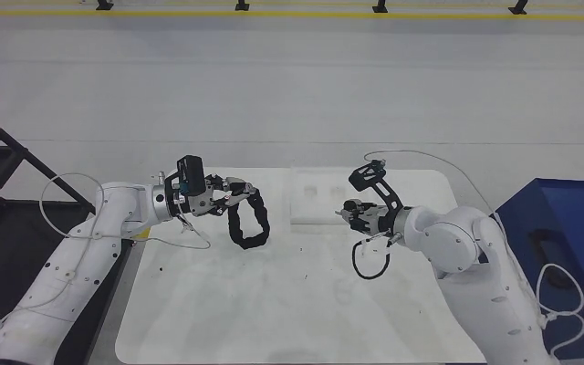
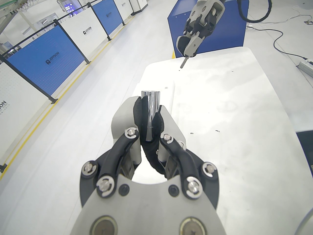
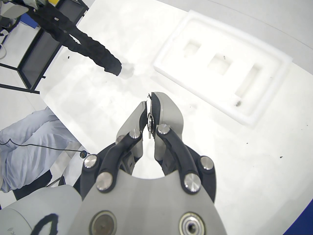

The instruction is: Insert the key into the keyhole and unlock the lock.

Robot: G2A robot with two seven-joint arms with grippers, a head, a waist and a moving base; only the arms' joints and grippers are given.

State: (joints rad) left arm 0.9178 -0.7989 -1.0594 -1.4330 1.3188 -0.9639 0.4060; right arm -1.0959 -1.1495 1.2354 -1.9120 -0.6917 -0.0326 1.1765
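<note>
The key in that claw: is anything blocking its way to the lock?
Nothing visible does. The key, pinched in the right gripper, and the lock in the left gripper are apart, with only open air between them above the table.

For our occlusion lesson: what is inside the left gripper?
A shiny chrome lock cylinder and black fabric sleeve, clamped by the left gripper; the cylinder's lower end is covered.

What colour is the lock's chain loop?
The chain loop is black, clearest in the top view.
</note>
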